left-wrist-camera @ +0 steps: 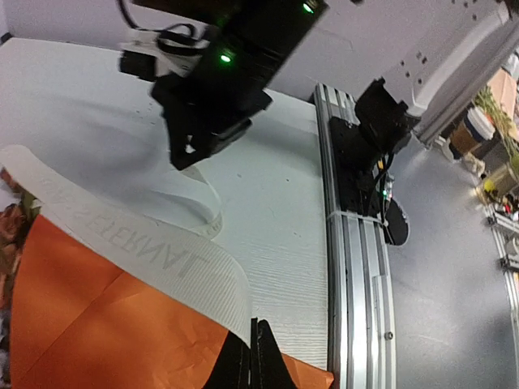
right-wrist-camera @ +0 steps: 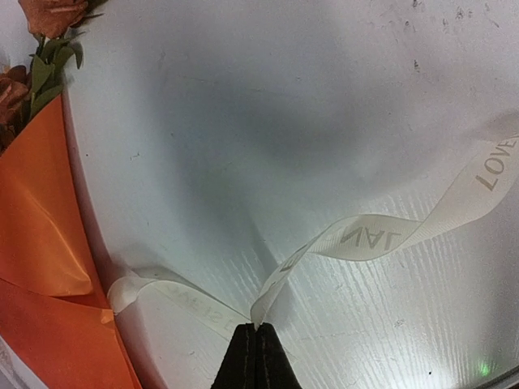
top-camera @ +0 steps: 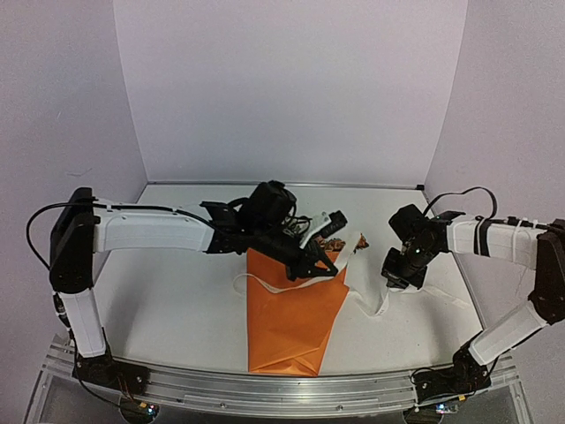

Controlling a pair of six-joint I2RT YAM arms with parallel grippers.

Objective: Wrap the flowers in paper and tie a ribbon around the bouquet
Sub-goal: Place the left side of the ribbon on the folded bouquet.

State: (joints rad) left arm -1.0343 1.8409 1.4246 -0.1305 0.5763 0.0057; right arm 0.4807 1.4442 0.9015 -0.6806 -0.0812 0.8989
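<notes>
The bouquet (top-camera: 287, 322) lies on the table as an orange paper (left-wrist-camera: 89, 324) cone, narrow end toward me. Rust flowers (top-camera: 334, 240) with green leaves stick out of its far, wide end; they also show in the right wrist view as flowers (right-wrist-camera: 45, 32). The white ribbon (top-camera: 364, 287) crosses the cone and trails off to the right. My left gripper (left-wrist-camera: 255, 326) is over the cone's upper right edge, shut on the ribbon (left-wrist-camera: 154, 247). My right gripper (right-wrist-camera: 258, 327), to the right of the cone, is shut on a fold of the ribbon (right-wrist-camera: 369, 235).
The aluminium rail (left-wrist-camera: 357, 267) with both arm bases runs along the near table edge. White walls close the back and sides. The ribbon's free tail lies on the table toward the right edge (top-camera: 446, 299).
</notes>
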